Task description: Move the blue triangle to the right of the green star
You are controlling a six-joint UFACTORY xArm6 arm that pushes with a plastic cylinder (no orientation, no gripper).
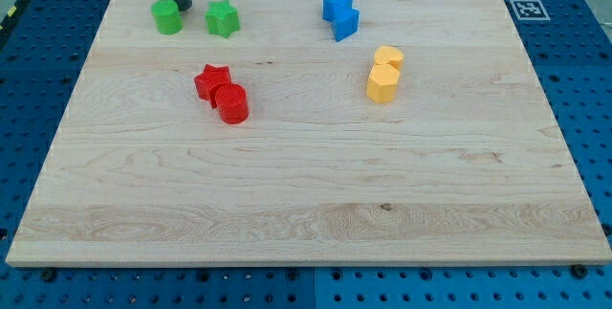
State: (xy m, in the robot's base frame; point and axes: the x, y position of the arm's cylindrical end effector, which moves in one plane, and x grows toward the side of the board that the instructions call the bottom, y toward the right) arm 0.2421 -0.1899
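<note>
The green star (223, 19) lies near the view's top left. Two blue blocks sit touching each other to its right near the top centre: an upper one (336, 3) and a lower one (346, 25). I cannot tell which of them is the triangle. My tip (182, 9) is down at the top left, between the green star and a green round block (167, 17). It is right against the round block's right side and far left of the blue blocks.
A red star (210, 80) touches a red cylinder (232, 105) left of centre. Two yellow blocks (388, 57) (382, 84) touch each other right of centre. The wooden board (306, 204) lies on a blue pegboard, with a marker tag (525, 8) at the top right.
</note>
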